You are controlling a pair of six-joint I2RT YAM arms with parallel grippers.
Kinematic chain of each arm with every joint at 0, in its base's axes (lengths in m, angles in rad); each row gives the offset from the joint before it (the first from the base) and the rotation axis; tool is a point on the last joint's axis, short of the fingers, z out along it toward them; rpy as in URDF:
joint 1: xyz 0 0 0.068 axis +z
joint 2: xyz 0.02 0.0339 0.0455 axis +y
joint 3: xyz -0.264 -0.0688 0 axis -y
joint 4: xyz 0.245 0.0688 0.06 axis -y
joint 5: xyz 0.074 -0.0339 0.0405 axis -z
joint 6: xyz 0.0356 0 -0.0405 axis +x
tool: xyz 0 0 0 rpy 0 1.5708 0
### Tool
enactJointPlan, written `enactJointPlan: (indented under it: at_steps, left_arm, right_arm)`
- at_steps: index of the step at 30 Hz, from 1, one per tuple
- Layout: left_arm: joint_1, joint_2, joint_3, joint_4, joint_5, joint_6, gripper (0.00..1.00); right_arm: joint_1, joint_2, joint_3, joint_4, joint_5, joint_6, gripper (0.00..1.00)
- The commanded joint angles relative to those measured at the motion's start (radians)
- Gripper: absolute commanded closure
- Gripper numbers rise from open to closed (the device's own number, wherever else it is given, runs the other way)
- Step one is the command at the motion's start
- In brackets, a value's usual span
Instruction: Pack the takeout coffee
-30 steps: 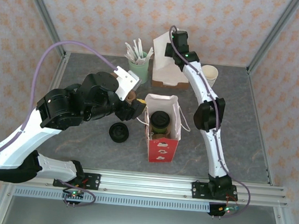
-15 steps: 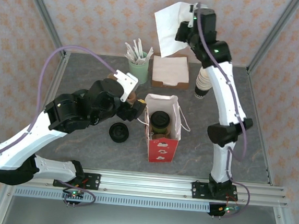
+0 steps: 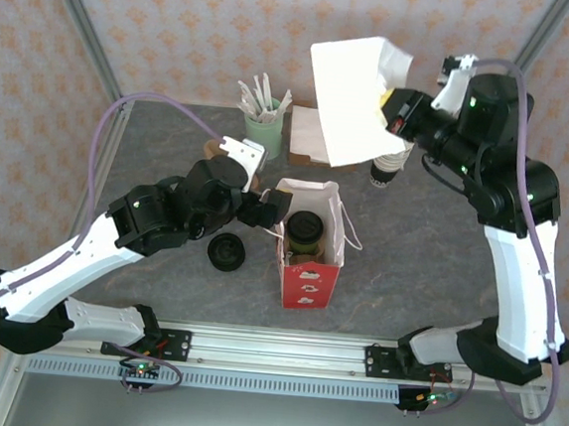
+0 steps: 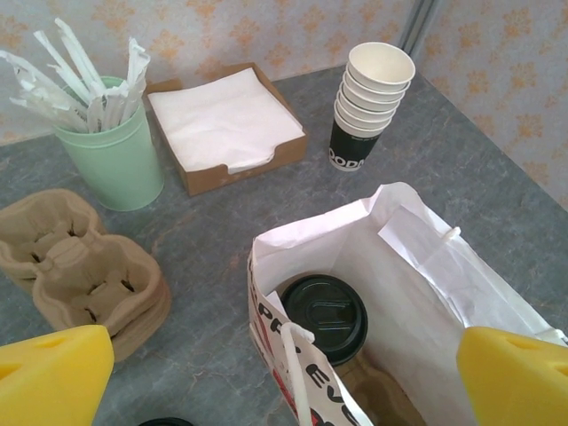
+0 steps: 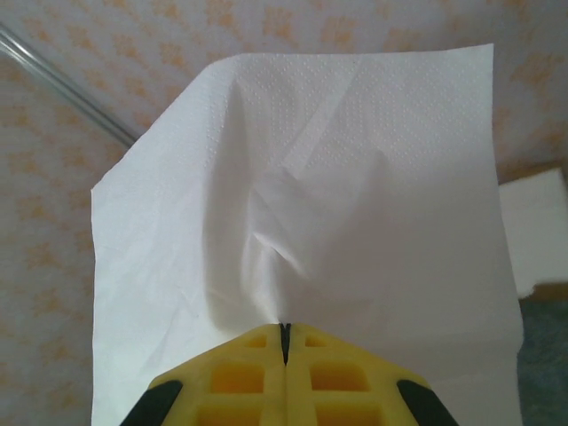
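On the left half of the tabletop (image 3: pixel 441 247), we find the left jaws released and spread wide, grasping nothing, poised just beside the left rim of a red-and-white paper bag (image 3: pixel 309 275). A loose black lid (image 3: pixel 226 253) lies on the tabletop under that arm. From the left wrist camera, the yellow fingers (image 4: pixel 53 377) sit in the two bottom corners, and the bag's open mouth lies between them.

Inside the bag stands the takeout coffee (image 4: pixel 325 306), upright, its black lid on. It sits low against the bag's left wall, ahead of the open jaws and between their two fingers, touched by neither.

Behind the bag, we pass a mint-green cup of stirrers (image 4: pixel 120 160), a stack of pulp cup carriers (image 4: pixel 80 266), a cardboard box of napkins (image 4: pixel 226 133) and a stack of nested cups (image 4: pixel 368 106).

Farther right and raised well above the tabletop, the right jaws are clenched on a white napkin (image 5: pixel 302 204). It is pinched near its middle between the yellow fingers (image 5: pixel 240 377) and spreads open above the napkin box, well apart from the coffee.
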Motion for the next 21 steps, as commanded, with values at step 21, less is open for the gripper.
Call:
enactJointPlan:
  at_steps: [21]
  left_arm:
    - [0.058,-0.042,-0.124,0.035,0.163,-0.176,0.29]
  right_arm:
    - [0.269,-0.226,-0.698,0.275,-0.124,0.393,1.00]
